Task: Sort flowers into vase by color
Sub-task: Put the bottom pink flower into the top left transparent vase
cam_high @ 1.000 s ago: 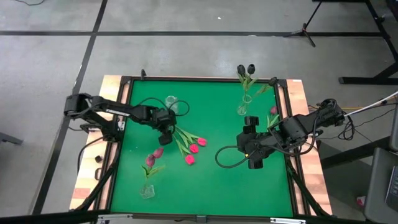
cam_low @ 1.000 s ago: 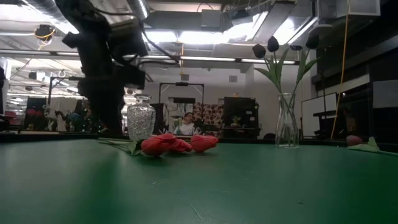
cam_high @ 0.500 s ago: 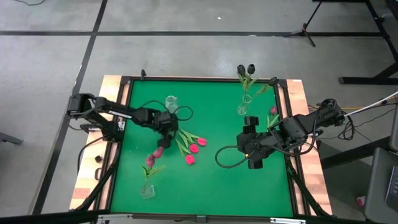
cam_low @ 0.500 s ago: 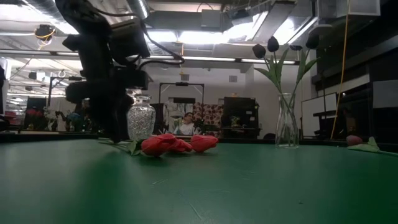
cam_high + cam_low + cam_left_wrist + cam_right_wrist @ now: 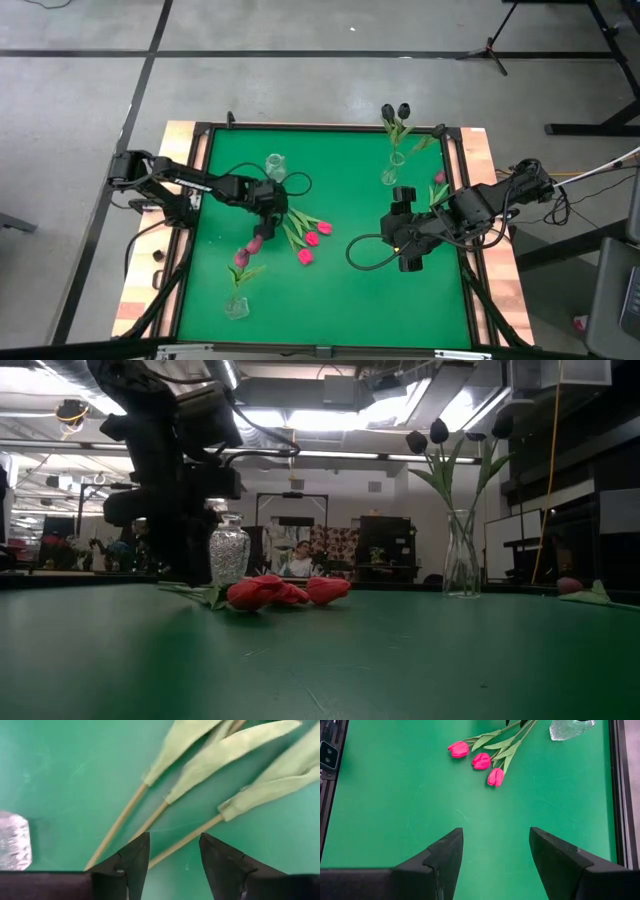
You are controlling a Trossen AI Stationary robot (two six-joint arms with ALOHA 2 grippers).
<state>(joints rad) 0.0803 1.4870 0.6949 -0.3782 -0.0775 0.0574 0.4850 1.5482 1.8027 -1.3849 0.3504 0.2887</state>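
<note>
While the green desk (image 5: 330,290) carries everything, the right gripper (image 5: 492,852) waits mid-desk, fingers open and empty; the left gripper (image 5: 170,855) has fingers parted astride one stem of three bright pink tulips (image 5: 312,240) lying near centre.

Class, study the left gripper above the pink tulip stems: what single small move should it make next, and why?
Probably close the left gripper on the stem lying between its fingers. The left wrist view shows the jaws open and straddling one of the three pink tulip stems on the green table; the other two stems lie just outside them. The right gripper waits open.
</note>
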